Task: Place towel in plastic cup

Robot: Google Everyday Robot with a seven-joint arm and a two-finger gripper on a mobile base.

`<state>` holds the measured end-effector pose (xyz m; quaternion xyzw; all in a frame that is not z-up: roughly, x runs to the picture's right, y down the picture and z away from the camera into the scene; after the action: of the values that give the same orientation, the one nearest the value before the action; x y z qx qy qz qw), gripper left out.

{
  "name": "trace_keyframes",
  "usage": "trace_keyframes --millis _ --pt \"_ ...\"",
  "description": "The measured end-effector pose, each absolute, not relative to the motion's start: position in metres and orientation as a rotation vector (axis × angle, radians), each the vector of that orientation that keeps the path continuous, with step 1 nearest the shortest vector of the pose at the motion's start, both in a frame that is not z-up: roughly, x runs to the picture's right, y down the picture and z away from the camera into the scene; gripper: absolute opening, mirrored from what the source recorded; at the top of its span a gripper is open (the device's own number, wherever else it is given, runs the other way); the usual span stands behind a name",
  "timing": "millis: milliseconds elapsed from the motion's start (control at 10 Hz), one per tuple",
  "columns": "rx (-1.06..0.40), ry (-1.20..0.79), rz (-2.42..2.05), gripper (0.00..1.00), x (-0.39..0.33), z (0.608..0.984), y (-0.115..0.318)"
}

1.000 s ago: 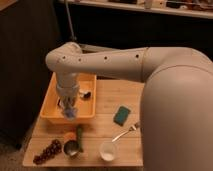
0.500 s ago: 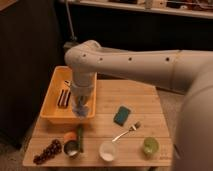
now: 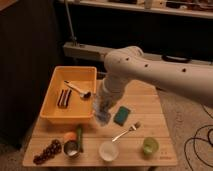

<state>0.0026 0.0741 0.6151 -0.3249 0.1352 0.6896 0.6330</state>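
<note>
While the white arm (image 3: 150, 75) reaches in from the right, the gripper (image 3: 101, 107) points down over the wooden table (image 3: 150, 107), just beside the right wall of the yellow bin (image 3: 74, 69). Its fingers are pressed together, pinching the towel (image 3: 103, 118), which hangs as a pale blue-grey crumpled wad under the fingertips. Can't tell if the towel's bottom edge touches the tabletop. The dark green sponge (image 3: 121, 115) lies just right of the towel. The plastic cup (image 3: 149, 145), light green, stands upright near the table's front right corner, well apart from the towel. A fork (image 3: 126, 132) lies between the sponge and the front row. A white cup (image 3: 108, 150) sits left of the plastic cup, then a metal cup (image 3: 71, 148), then grapes (image 3: 46, 152) at the front left. The bin holds a spoon (image 3: 77, 88) and a dark striped item (image 3: 63, 98).
</note>
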Motion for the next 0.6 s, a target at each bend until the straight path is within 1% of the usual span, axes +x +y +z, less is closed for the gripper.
trace_keyframes --millis 400,600 --pt "-0.726 0.348 1.652 0.00 0.000 0.597 0.076" --pt "-0.725 0.351 1.657 0.00 0.001 0.595 0.075"
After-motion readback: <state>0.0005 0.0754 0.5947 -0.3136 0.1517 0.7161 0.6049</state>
